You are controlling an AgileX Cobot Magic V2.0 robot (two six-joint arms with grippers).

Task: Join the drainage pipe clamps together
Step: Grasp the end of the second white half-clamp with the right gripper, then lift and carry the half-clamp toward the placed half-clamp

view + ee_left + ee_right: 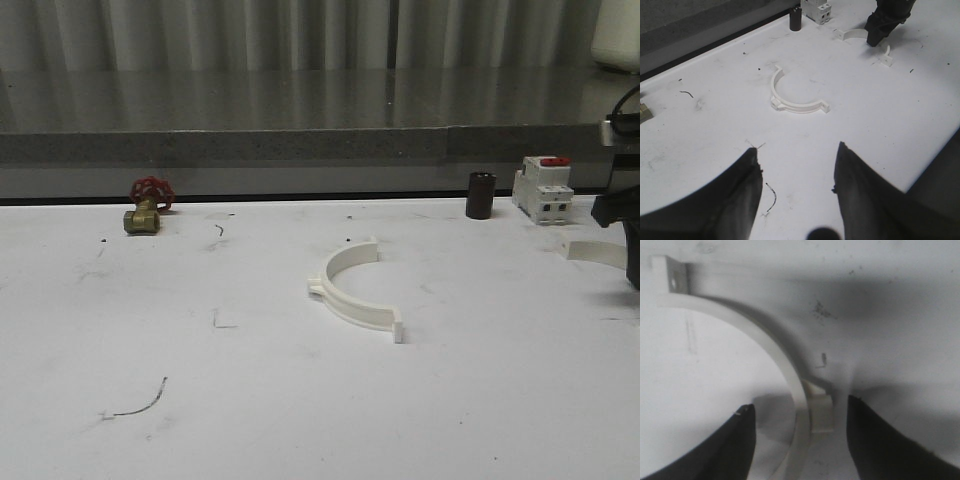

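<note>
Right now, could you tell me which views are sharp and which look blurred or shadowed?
Front view: fairly sharp, cream-white semicircular plastic clamp casting little shadow. Left wrist view: table crisp, left gripper blurred. Right wrist view: soft throughout, second cream-white clamp blurred, dark shadow behind it.

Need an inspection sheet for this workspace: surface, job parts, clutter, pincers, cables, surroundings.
Surface: white table, scuffed, dark marks and specks.
Job's things: one clamp half lies flat mid-table, untouched; second clamp half lies near the right edge, between the right pincer's fingers.
Clutter: brass valve with red handwheel at far left; dark cylinder and white circuit breaker at far right.
Grippers: left pincer open, above bare table; right pincer open, straddling the second half at its nub, not closed on it.
Cables: dark cable at right edge.
Surroundings: grey ledge, corrugated wall behind.
</note>
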